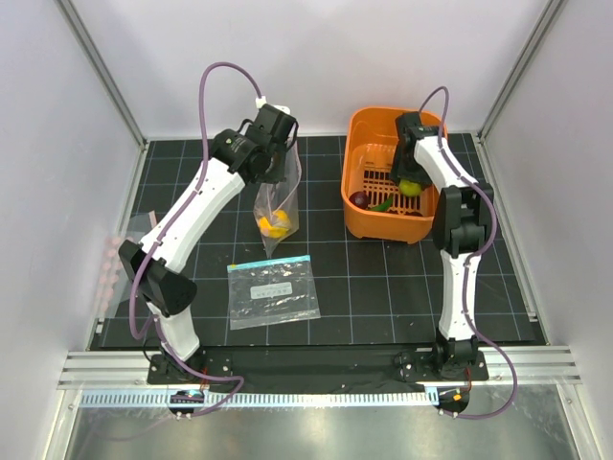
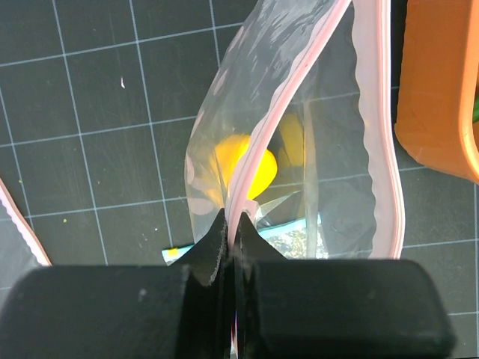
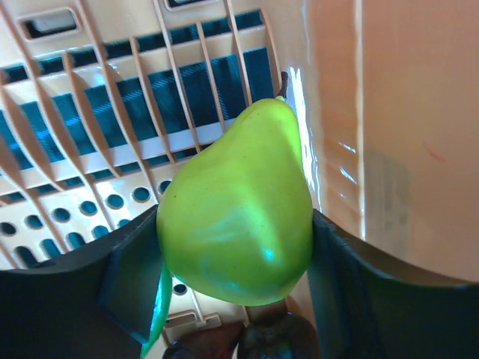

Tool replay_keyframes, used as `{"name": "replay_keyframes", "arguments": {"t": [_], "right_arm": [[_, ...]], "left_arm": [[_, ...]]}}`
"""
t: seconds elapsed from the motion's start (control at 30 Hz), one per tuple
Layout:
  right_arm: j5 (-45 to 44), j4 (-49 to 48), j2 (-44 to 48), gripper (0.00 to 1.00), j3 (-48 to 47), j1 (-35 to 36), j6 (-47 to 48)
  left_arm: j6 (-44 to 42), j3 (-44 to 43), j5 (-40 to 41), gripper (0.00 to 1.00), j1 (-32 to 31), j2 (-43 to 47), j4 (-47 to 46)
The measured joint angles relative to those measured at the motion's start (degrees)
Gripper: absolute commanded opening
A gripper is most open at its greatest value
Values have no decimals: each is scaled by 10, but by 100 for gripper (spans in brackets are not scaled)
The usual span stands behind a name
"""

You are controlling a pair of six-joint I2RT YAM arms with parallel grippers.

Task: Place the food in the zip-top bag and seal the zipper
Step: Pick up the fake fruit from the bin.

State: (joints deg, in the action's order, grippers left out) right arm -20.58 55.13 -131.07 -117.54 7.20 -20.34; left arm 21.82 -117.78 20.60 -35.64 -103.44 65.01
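light: bright, even | shadows: faint | glare: basket wall, zip-top bag, green fruit | focus: wrist foregrounds soft

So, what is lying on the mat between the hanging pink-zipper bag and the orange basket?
Nothing. In the top view, only bare black mat separates the zip-top bag from the orange basket.

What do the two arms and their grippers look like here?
The left arm and right arm have white links, black joints and a purple cable looping to the wrist. The left gripper and right gripper have matte black fingers.
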Motion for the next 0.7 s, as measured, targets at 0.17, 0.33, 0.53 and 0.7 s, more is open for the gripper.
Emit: {"name": "replay_keyframes", "arguments": {"t": [0.17, 0.33, 0.53, 0.7], "right_arm": [[47, -11, 28, 52, 13, -7, -9], [124, -42, 109, 49, 61, 0, -24], [217, -87, 223, 47, 73, 54, -43], [301, -150, 287, 47, 75, 121, -73]], "left_arm": [[-5, 0, 7, 1, -2, 0, 0], [-13, 0, 15, 1, -8, 0, 0], [-13, 0, 12, 1, -10, 0, 0], [-11, 1, 3, 1, -10, 0, 0]]}}
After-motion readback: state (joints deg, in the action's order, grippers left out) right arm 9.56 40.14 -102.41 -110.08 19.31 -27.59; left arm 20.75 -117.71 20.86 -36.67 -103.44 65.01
